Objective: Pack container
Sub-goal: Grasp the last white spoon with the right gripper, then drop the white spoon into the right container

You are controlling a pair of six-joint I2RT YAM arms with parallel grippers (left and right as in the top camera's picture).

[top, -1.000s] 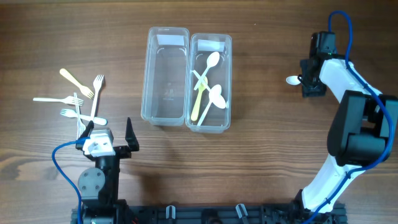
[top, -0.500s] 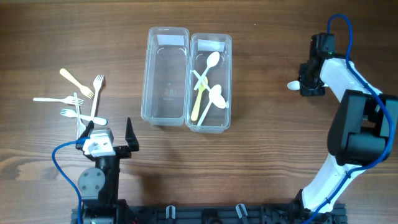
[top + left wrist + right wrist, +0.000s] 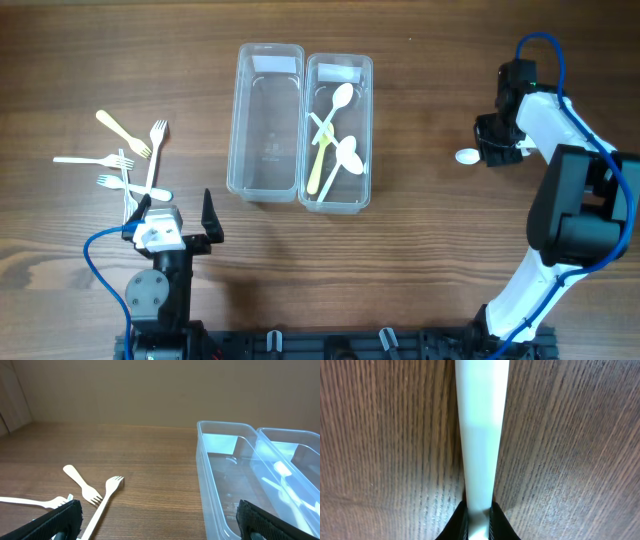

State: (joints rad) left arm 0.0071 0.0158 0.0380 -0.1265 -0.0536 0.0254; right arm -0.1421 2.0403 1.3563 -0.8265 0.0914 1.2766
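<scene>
Two clear containers stand side by side mid-table. The left container (image 3: 240, 120) (image 3: 215, 475) holds nothing. Four spoons, one yellowish (image 3: 320, 160), lie in the right container (image 3: 368, 130) (image 3: 300, 455). Far to the right, my right gripper (image 3: 492, 152) (image 3: 479, 517) is shut on the handle of a white spoon (image 3: 467, 155) (image 3: 479, 435), whose bowl points left just over the wood. Several white and cream forks (image 3: 122, 130) (image 3: 102, 502) lie scattered at the left. My left gripper (image 3: 170, 210) (image 3: 160, 522) stands open just in front of the forks, holding nothing.
The wooden table (image 3: 430, 260) runs under everything. A blue cable (image 3: 95, 255) loops beside the left arm's base, and another arcs over the right arm (image 3: 545, 30). The right arm's white body (image 3: 580, 200) fills the right edge.
The right gripper's jaws have shut on the white spoon's handle. Gripper and spoon have shifted toward the table's near edge. The left arm has not moved.
</scene>
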